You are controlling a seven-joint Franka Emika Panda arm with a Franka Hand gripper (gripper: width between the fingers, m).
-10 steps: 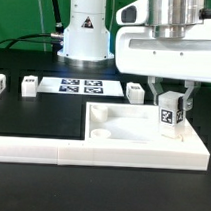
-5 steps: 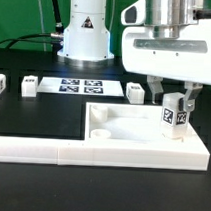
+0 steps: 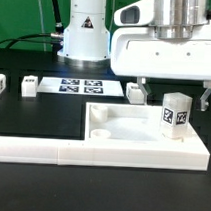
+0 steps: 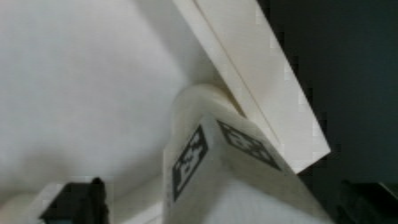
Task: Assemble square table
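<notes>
Standing upright in the exterior view's right corner of the white plastic square tray-like tabletop (image 3: 141,147), the small white tagged block leg (image 3: 173,117) sits, we see, untouched beneath our two-finger gripper (image 3: 174,93), its jaws wide apart.

The tabletop (image 3: 132,125) is white plastic, smooth, with a soft shine. The leg (image 3: 174,117) standing in it is the same smooth white plastic. Its tag (image 3: 168,116) is flat black and white print and does not shine. The table (image 3: 33,115) is black and dull. The barrier (image 3: 26,146) is smooth white plastic too. The marker board (image 3: 80,87) looks thin, flat and matt. The robot (image 3: 85,32) has a white, glossy shell.
</notes>
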